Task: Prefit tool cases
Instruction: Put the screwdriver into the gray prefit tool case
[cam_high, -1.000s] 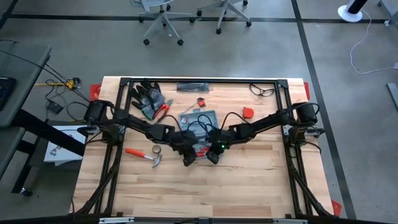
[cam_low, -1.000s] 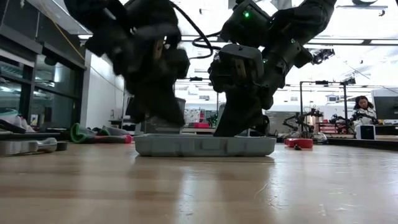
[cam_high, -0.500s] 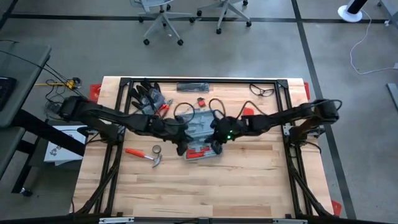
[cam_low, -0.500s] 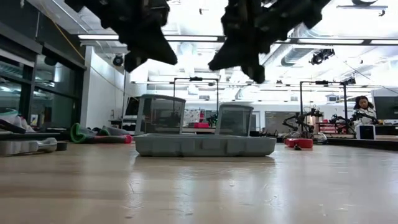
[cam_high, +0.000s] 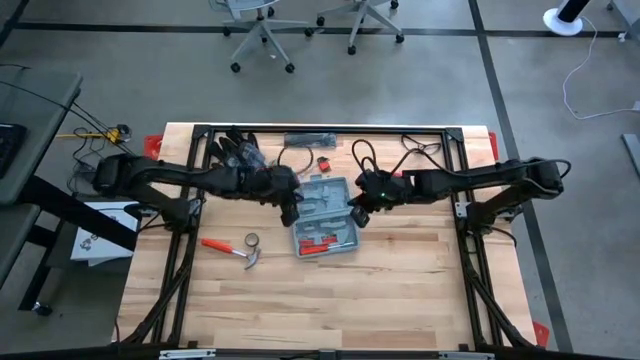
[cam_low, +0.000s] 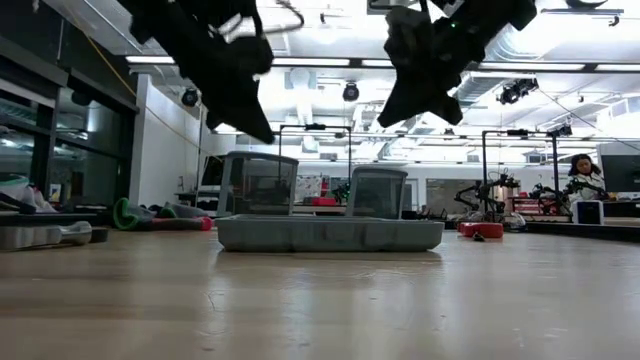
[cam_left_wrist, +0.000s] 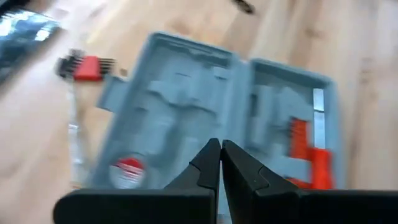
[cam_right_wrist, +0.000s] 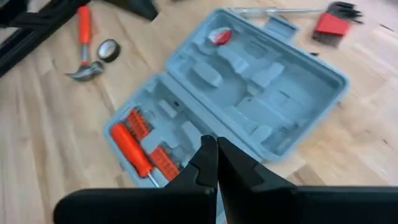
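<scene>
So both arms have pulled up and apart compared with a second ago, when they were bunched low over the front edge of the case; now they hang above the table (cam_high: 420, 290) on either side of it. The tool case (cam_high: 326, 215) lies flat and open near the middle of the table, a bit toward the far side, its two halves side by side with the long axis running slightly diagonal in the high view. The near half holds an orange screwdriver (cam_right_wrist: 131, 152) and some orange bits; the far half looks mostly bare apart from a small red-labelled round thing. The left gripper (cam_high: 291, 210) hovers at the case's left edge, the right gripper (cam_high: 358, 215) at its right edge, so the case sits between them and below, both about equally near. Both sets of fingers are pinched closed on nothing, which is clear in the wrist views. Loose stuff on the table: a hammer (cam_high: 232, 248) and a roll of tape (cam_high: 251, 240) on the left arm's side, dark gloves (cam_high: 233, 152) and a red hex key set (cam_right_wrist: 336, 20) beyond the case. My guess is the left arm is better placed for the hammer.
</scene>
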